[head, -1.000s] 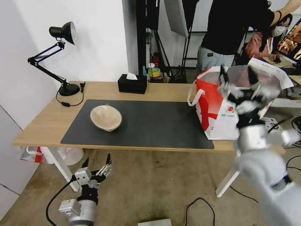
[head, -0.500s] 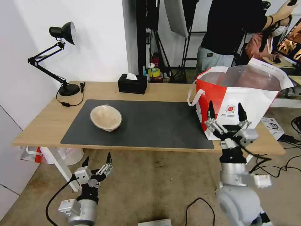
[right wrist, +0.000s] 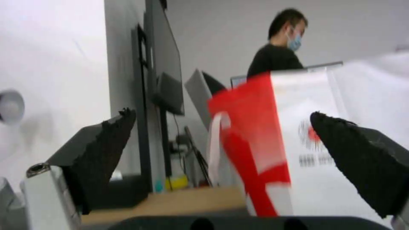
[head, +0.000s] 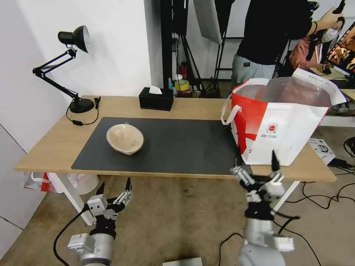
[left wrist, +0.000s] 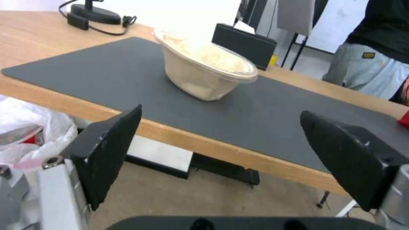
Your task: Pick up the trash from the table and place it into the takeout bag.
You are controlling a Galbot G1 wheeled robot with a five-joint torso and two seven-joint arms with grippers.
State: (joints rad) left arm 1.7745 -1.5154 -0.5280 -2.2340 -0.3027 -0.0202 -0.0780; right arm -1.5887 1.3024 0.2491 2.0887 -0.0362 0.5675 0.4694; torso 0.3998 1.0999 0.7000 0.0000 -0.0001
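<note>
One piece of trash, a beige paper bowl, lies on the dark grey mat on the left half of the table. From the left wrist the bowl appears tilted on the mat. The takeout bag stands open at the table's right end, its foil lining showing. My left gripper hangs open and empty below the table's front edge, in front of the bowl. My right gripper is open and empty, in front of the bag, well above the height of the table's edge.
A black desk lamp stands at the back left and a black tissue box at the back middle. A thin plastic bag lies under the table's left end. Cables and a small box lie on the floor at right.
My right gripper has dropped from the bag's mouth down in front of the bag, still well above the table's height, open and empty. The left arm, bowl and bag have stayed put.
</note>
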